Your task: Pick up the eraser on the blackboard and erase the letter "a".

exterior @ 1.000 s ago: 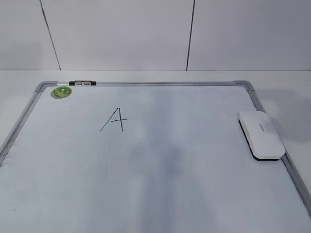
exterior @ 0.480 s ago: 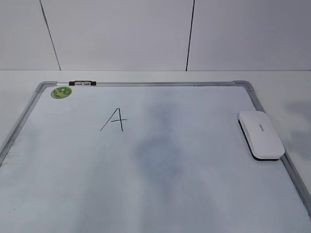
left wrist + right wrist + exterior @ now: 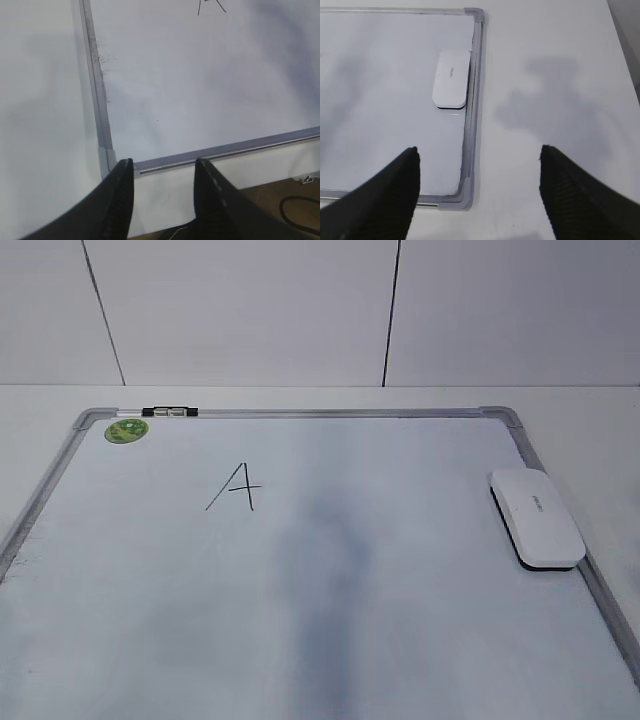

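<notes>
Right gripper (image 3: 477, 192): 2 black ribbed fingers spread wide, nothing between them. It hangs above the near-right corner of the board frame and the bare table beside it. Ahead of it and slightly to its left lies the white rounded-rectangular plastic eraser (image 3: 451, 85), flat on the large white dry-erase blackboard (image 3: 380, 100), its long side running along and just beside the silver-grey right frame rail, dark underside down (grey lettering on top, too small to read).

Left gripper (image 3: 162, 200): fingers parted by a moderate gap, also empty, poised over the board's near-left corner. Well ahead and to its right, at the top of its view, only the lower strokes of the thin black hand-drawn letter (image 3: 212, 6) show. The exterior view shows it as an angular capital "A" (image 3: 234, 486); no cursive "a" is visible anywhere.

Handling estimate: eraser looks light, rigid and smooth-shelled, so likely slippery on the pads. Best hold is probably across the short width near mid-length, approached from above; the rail crowds the outer side, so 1 finger has little clearance there.

Far from both grippers, a small round green magnet (image 3: 127, 429) sits at the board's far-left corner.
</notes>
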`<state>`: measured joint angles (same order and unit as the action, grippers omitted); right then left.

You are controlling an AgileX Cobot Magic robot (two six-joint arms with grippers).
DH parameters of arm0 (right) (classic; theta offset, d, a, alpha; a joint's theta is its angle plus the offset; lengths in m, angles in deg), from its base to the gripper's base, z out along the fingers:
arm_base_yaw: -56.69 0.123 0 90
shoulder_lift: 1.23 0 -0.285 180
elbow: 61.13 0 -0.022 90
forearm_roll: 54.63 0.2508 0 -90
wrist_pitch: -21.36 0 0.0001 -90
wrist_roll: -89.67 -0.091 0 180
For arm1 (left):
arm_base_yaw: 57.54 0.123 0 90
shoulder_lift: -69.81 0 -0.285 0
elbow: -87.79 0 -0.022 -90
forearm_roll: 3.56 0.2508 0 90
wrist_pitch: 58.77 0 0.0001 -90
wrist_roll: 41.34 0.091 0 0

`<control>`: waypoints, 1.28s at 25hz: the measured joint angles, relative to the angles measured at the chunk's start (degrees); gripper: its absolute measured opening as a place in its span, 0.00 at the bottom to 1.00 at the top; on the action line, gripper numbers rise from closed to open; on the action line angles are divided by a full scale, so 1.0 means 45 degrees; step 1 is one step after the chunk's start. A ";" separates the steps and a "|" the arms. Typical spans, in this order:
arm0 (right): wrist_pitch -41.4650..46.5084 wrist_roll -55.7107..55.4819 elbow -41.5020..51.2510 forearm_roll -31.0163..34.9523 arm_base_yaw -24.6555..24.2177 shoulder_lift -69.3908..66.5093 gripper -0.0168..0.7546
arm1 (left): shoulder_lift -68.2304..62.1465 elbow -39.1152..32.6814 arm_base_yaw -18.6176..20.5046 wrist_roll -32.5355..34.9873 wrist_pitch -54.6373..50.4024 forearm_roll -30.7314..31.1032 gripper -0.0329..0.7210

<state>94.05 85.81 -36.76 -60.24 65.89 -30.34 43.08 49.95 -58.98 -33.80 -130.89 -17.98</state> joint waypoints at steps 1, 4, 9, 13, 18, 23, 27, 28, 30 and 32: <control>0.0000 0.0030 0.0126 0.0002 0.0000 0.0238 0.79 | 0.0274 -0.0286 0.0000 0.0000 0.0000 0.0000 0.45; 0.0000 0.0061 0.0927 0.0002 0.0000 0.1235 0.79 | 0.0977 -0.1197 0.0000 0.0000 0.0000 0.0021 0.45; 0.0025 0.0199 0.2942 0.0002 0.0000 0.2791 0.79 | 0.1375 -0.1775 -0.0053 0.0000 0.0243 0.0073 0.45; 0.0045 0.0314 0.4303 0.0002 0.0000 0.3476 0.79 | 0.1429 -0.1798 -0.0101 0.0000 0.0759 0.0758 0.45; -0.0217 0.0397 0.4875 0.0043 0.0000 0.3561 0.79 | 0.1446 -0.2107 -0.0562 0.0000 0.1552 0.1615 0.45; -0.1270 0.0452 0.5276 0.0043 0.0000 0.3561 0.79 | 0.1446 -0.2277 -0.0714 0.0000 0.1911 0.1669 0.45; -0.1437 0.0481 0.5376 0.0051 0.0000 0.3561 0.79 | 0.1446 -0.2277 -0.0714 0.0000 0.1937 0.1692 0.45; -0.1437 0.0481 0.5376 0.0051 0.0000 0.3561 0.79 | 0.1446 -0.2277 -0.0714 0.0000 0.1937 0.1692 0.45; -0.1467 0.0481 0.5376 0.0074 0.0000 0.3561 0.79 | 0.1446 -0.2277 -0.0714 0.0000 0.1937 0.1692 0.45; -0.1475 0.0481 0.5376 0.0074 0.0000 0.3561 0.79 | 0.1446 -0.2277 -0.0714 0.0000 0.1937 0.1692 0.45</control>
<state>87.41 87.98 -12.57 -59.91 65.89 -14.32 49.59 39.70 -62.19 -33.80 -122.17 -10.37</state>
